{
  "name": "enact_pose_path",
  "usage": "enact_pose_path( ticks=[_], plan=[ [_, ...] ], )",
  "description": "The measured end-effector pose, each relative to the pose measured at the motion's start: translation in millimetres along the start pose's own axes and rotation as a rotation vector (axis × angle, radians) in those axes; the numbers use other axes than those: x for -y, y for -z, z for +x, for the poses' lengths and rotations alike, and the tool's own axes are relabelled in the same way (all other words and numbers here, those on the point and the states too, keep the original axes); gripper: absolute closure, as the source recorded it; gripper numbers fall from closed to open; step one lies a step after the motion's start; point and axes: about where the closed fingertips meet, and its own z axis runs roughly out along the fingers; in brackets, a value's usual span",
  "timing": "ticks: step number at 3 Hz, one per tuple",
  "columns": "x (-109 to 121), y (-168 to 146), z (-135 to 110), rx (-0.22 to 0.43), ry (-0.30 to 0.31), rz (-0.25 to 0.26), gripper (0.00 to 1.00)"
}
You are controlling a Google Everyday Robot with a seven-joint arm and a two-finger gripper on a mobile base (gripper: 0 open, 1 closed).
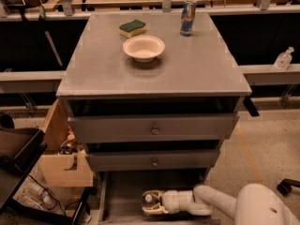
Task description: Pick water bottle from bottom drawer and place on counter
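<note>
The water bottle [151, 198], clear with a white cap, lies in the open bottom drawer [119, 196] under the cabinet, near the middle of its floor. My gripper [153, 204] reaches in from the right on a white arm [211, 203] and is at the bottle, around or against it. I cannot tell if it holds the bottle. The grey counter [187, 69] is the cabinet's top, well above the drawer.
On the counter stand a cream bowl [144, 48], a green-and-yellow sponge [132, 28] and a blue-and-silver can [188, 17]. Two knobbed drawer fronts [152, 128] overhang the bottom drawer. A wooden box [65, 161] and a black cart [18, 153] stand to the left. A small squat bottle [283, 59] stands far right.
</note>
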Motion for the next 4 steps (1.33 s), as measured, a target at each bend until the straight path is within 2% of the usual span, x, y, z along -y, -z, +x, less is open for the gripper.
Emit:
enact_pose_path(
  ticks=[1, 2, 3, 4],
  plan=[
    [-18.6, 27.0, -36.7, 0.024, 0.028, 0.04, 1.0],
    [-42.3, 73.6, -108.4, 0.029, 0.055, 0.137, 1.0],
    [-62.3, 108.7, -166.0, 0.009, 0.063, 0.216, 1.0],
    [-74.5, 136.9, -225.9, -0.008, 0.039, 0.287, 1.0]
  ],
)
